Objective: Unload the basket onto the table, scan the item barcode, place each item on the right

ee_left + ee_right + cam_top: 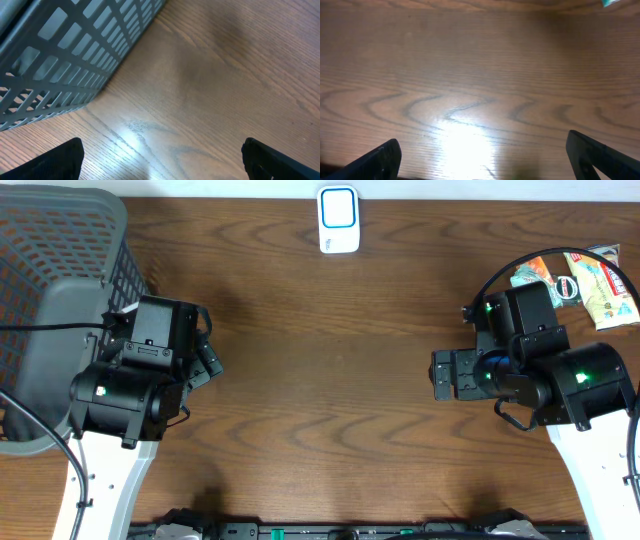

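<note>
Reference landmark: the scanner (339, 220), a white unit with a blue-framed face, standing at the far edge of the table (330, 410), midway across.

1. Far left of the scanner: one grey slatted basket (55, 270). It is judged to be the drop point for scanned goods, which would explain its place at the table edge, clear of the working area.
2. Left of the scanner and nearer the robot: the left gripper (160, 162). Its jaws are spread wide over bare wood and hold nothing. It sits just beside the basket.
3. Right of the scanner and nearer the robot: the right gripper (482, 160). Its jaws are likewise spread wide, empty and above bare wood. Its fingers point toward the middle of the table.
4. Far right of the scanner: the snack packets (585, 280), the items to be scanned. They lie in a loose overlapping pile, behind the right arm.

Count: one scanner, one basket, two grippers. Three packets can be made out; overlap and the arm may hide more.

Status, as judged: no item is picked up yet; the right arm is the nearer one for the pick
</note>
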